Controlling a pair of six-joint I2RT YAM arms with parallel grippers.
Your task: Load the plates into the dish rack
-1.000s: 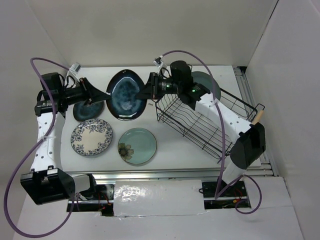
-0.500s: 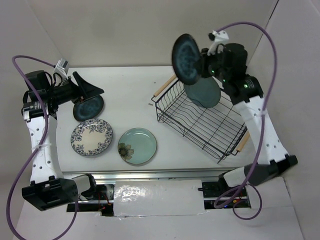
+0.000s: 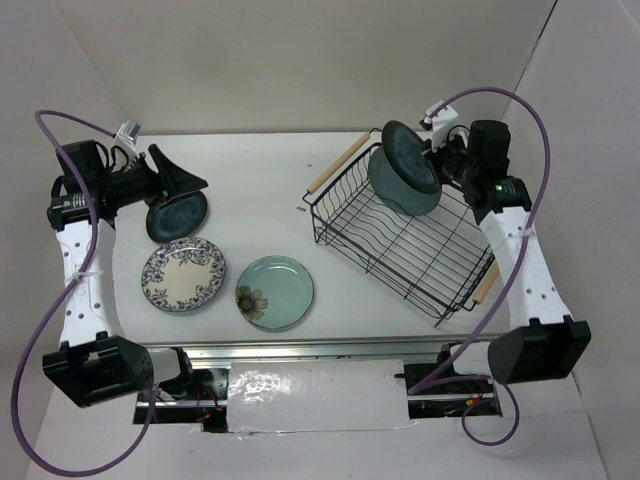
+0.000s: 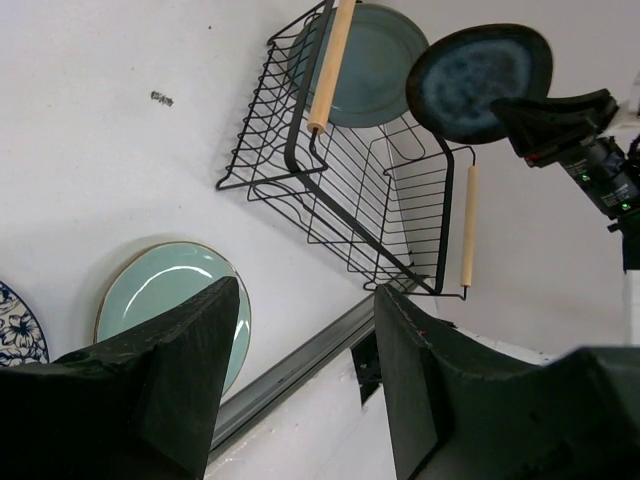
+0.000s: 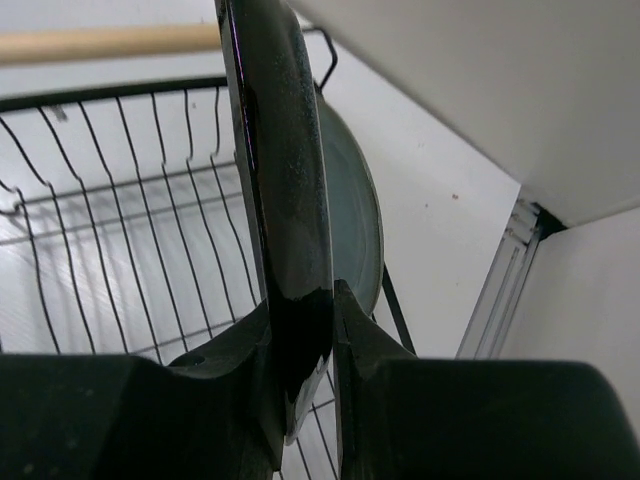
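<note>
So far one plate is loaded and a second is on its way in. The grey-green plate (image 4: 372, 60) stands on edge at the far end of the rack (image 3: 400, 250). My right gripper (image 5: 300, 360) pinches the dark blue plate (image 4: 480, 82) by its rim, one finger pressed against each face. It holds the plate upright just beside the grey-green one, over that same far end. My own fingers hide the plate's lower rim, so I cannot tell whether it has reached the wires; I would judge it not seated yet.

Two plates lie flat on the table (image 3: 260, 160) along its near edge. The pale green plate with a flower (image 3: 274, 291) is left of the middle, and the white plate with blue flowers (image 3: 183, 275) is toward the near left corner, close beside it. A small dark dish (image 3: 180, 215) lies just behind the white one.

My right arm rises along the right edge, with its wrist bent in over the rack. My left arm runs up the left edge and its wrist is turned toward the middle. My left gripper (image 4: 307, 300) hangs spread wide and empty above the dark dish.
</note>
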